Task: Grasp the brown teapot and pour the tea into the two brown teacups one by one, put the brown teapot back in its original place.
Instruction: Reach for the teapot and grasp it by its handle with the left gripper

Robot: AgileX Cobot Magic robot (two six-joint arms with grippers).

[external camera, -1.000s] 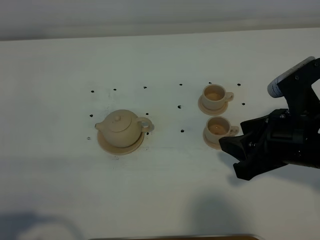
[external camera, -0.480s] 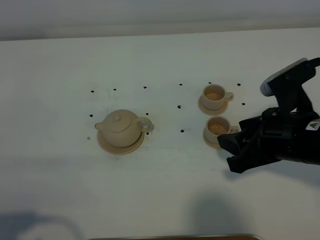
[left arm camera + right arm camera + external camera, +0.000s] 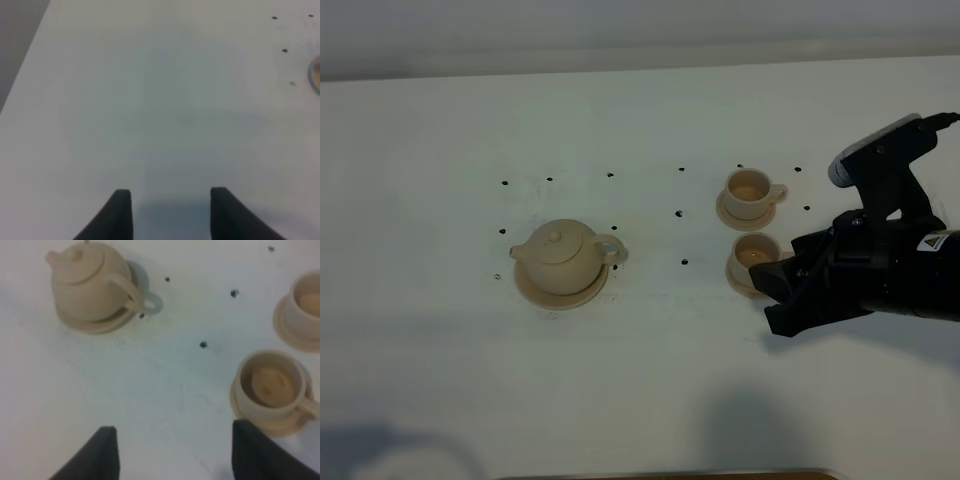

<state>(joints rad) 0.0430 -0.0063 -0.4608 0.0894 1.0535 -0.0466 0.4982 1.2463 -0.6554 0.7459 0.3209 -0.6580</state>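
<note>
The teapot [image 3: 558,258] sat upright, lid on, squarely on its plate [image 3: 560,300], lifted by nothing. Its long axis ran spout [image 3: 518,252] to handle [image 3: 610,250], and the handle pointed toward the two cups [image 3: 752,190]. Both cups stood well off on the handle side of the teapot, each on its own small saucer, one just beyond the other.

The right end effector [image 3: 772,303] hung over the worktop [image 3: 640,380] past the cups from the teapot, close beside the nearer cup. Its fingers were spread wide with nothing between them. From its wrist camera, the teapot [image 3: 85,282] lay ahead and off to one side, with the handle [image 3: 127,290] turned toward the open jaws.

The left end effector [image 3: 170,202] also stood spread and empty. Its camera showed mostly bare worktop, so I could not tell how far it was from the teapot.

To my eye the right arm was the better placed. The loop faced it, and a reach along the teapot's axis, clear of the cups, would meet the handle first.
</note>
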